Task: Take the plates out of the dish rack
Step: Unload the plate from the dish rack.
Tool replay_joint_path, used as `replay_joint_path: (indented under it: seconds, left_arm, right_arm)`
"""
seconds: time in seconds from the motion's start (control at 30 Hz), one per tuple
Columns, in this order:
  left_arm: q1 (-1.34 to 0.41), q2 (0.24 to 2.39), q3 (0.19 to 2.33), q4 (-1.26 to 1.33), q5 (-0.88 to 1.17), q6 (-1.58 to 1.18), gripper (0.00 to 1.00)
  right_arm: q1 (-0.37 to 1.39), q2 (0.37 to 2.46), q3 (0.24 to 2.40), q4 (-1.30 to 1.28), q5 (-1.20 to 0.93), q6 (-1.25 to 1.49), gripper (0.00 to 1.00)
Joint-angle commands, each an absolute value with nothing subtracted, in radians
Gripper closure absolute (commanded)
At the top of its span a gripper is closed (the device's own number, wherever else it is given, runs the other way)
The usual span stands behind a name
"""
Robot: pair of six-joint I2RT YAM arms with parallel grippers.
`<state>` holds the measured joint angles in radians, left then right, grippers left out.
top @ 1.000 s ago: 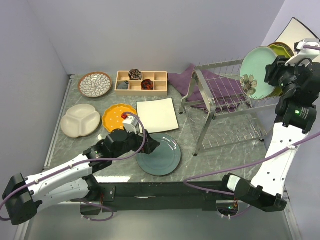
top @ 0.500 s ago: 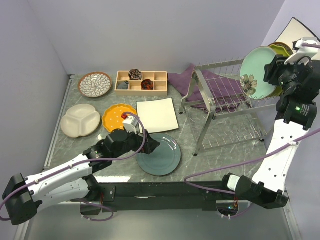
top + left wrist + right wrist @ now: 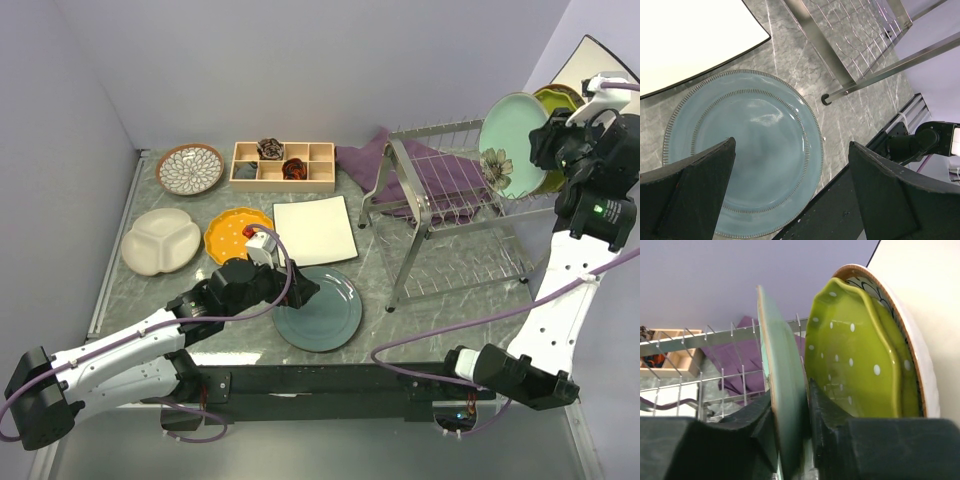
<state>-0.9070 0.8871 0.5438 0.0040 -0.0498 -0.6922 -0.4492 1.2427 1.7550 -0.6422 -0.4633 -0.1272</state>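
Note:
My right gripper [image 3: 548, 148] is shut on the rim of the pale green floral plate [image 3: 508, 142], which stands on edge at the right end of the silver dish rack [image 3: 450, 225]. In the right wrist view the fingers [image 3: 827, 410] pinch that plate [image 3: 782, 390]. Behind it stand a yellow-green dotted plate [image 3: 855, 355] and a brown-rimmed plate [image 3: 912, 340]. My left gripper [image 3: 300, 290] is open and empty above the teal plate [image 3: 325, 312], which lies flat on the table. The teal plate also shows in the left wrist view [image 3: 745, 150].
A white square plate [image 3: 315, 230], an orange scalloped plate [image 3: 225, 240], a cream divided plate [image 3: 160, 240] and a petal-patterned plate [image 3: 190, 168] lie on the table's left half. A wooden compartment tray [image 3: 283, 163] stands at the back. A purple cloth [image 3: 440, 180] lies under the rack.
My right gripper has closed further on the pale green plate, whose top leans a little further left. The left arm has not moved.

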Motion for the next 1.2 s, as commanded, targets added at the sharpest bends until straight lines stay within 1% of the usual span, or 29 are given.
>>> replay_joint_path:
  seconds: [0.0,0.03,0.07,0.13,0.17,0.23,0.53,0.67,0.93,1.03,1.17]
  left_arm:
    - [-0.911,0.876,0.540,0.044,-0.057,-0.681,0.01]
    - [-0.911,0.876,0.540,0.044,-0.058,-0.681,0.01]
    - [-0.911,0.874,0.540,0.044,-0.058,-0.681,0.00]
    - [-0.911,0.873,0.538,0.046,-0.058,-0.681,0.01]
    - [-0.911,0.873,0.538,0.046,-0.058,-0.681,0.01]
    - [-0.911,0.871,0.538,0.046,-0.058,-0.681,0.00]
    - [-0.911,0.867,0.545,0.040,-0.072,-0.696,0.01]
    - [-0.911,0.858,0.552,0.026,-0.083,-0.710,0.01]
    - [-0.910,0.825,0.555,0.003,-0.109,-0.741,0.01]
    - [-0.911,0.808,0.555,-0.023,-0.120,-0.756,0.01]
    - [-0.911,0.789,0.581,-0.055,-0.133,-0.767,0.01]
  right_arm:
    - [-0.428,1.213,1.732,-0.646,-0.505,-0.112,0.73]
    - [-0.428,1.207,1.732,-0.641,-0.486,-0.117,0.77]
    - [-0.428,1.197,1.735,-0.632,-0.480,-0.118,0.84]
    - [-0.428,1.192,1.756,-0.632,-0.463,-0.133,0.92]
    - [-0.428,1.187,1.758,-0.620,-0.444,-0.136,1.00]
    - [-0.426,1.180,1.758,-0.600,-0.411,-0.143,1.00]
    - [-0.430,1.135,1.813,-0.477,-0.480,-0.118,1.00]
    - [-0.426,1.121,1.818,-0.411,-0.463,-0.078,1.00]
    - [-0.420,1.128,1.856,-0.315,-0.497,0.035,1.00]
    - [-0.416,1.121,1.865,-0.313,-0.480,0.067,1.00]
    - [-0.410,1.118,1.870,-0.288,-0.388,0.207,1.00]
